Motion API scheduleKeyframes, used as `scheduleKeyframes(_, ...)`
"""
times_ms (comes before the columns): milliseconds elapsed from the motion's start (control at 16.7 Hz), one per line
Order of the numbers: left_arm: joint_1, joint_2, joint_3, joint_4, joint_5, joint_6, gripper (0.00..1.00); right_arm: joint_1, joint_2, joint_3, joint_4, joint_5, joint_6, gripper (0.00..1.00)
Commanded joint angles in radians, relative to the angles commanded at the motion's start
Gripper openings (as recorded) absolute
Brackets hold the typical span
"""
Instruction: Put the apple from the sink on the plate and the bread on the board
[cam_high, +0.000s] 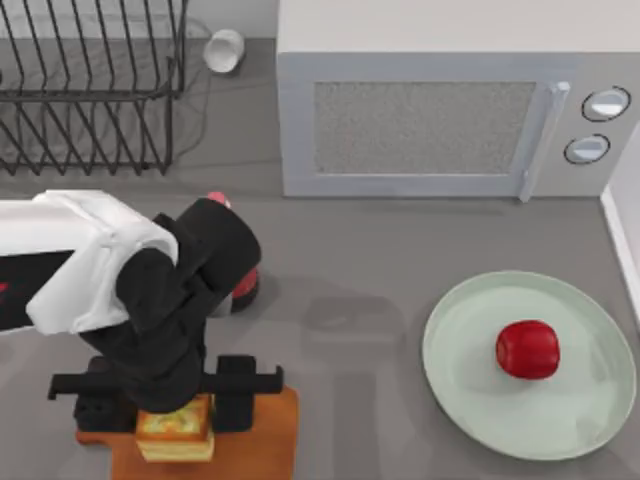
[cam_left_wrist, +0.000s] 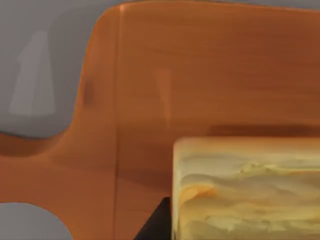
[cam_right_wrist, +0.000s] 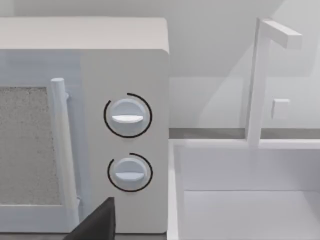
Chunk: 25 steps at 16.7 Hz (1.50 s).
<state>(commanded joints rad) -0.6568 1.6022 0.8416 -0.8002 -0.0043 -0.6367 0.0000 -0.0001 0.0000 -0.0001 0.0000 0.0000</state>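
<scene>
Our left gripper (cam_high: 175, 400) sits low over the board (cam_high: 260, 440) at the near left, its black fingers on both sides of the bread (cam_high: 176, 430). The left wrist view adds the board's handle and the bread's layered side (cam_left_wrist: 250, 195). The apple (cam_high: 527, 350) rests on the plate (cam_high: 460, 370), near right. The right wrist view faces the microwave (cam_right_wrist: 125, 65) dials and the sink (cam_right_wrist: 240, 200).

A rendered kitchen is shown: a microwave (cam_high: 440, 125), a wire dish rack (cam_high: 90, 85), a white sink (cam_right_wrist: 245, 195) and a grey desk (cam_high: 360, 300) are seen.
</scene>
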Motion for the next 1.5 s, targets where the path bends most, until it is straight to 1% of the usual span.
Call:
scheduleKeyframes(540, 0.000, 0.000, 0.000, 0.000, 0.000, 0.000, 0.98, 0.000, 0.000, 0.000, 0.000, 0.000, 0.000, 1.00)
scheduleKeyframes(600, 0.000, 0.000, 0.000, 0.000, 0.000, 0.000, 1.00, 0.000, 0.000, 0.000, 0.000, 0.000, 0.000, 1.00)
scheduleKeyframes(1200, 0.004, -0.011, -0.002, 0.005, 0.000, 0.003, 1.00, 0.000, 0.000, 0.000, 0.000, 0.000, 0.000, 1.00)
scheduleKeyframes(1320, 0.024, -0.057, -0.021, 0.028, -0.001, 0.020, 1.00, 0.000, 0.000, 0.000, 0.000, 0.000, 0.000, 1.00)
scheduleKeyframes(1500, 0.076, -0.189, -0.086, 0.094, -0.002, 0.071, 1.00, 0.000, 0.000, 0.000, 0.000, 0.000, 0.000, 1.00)
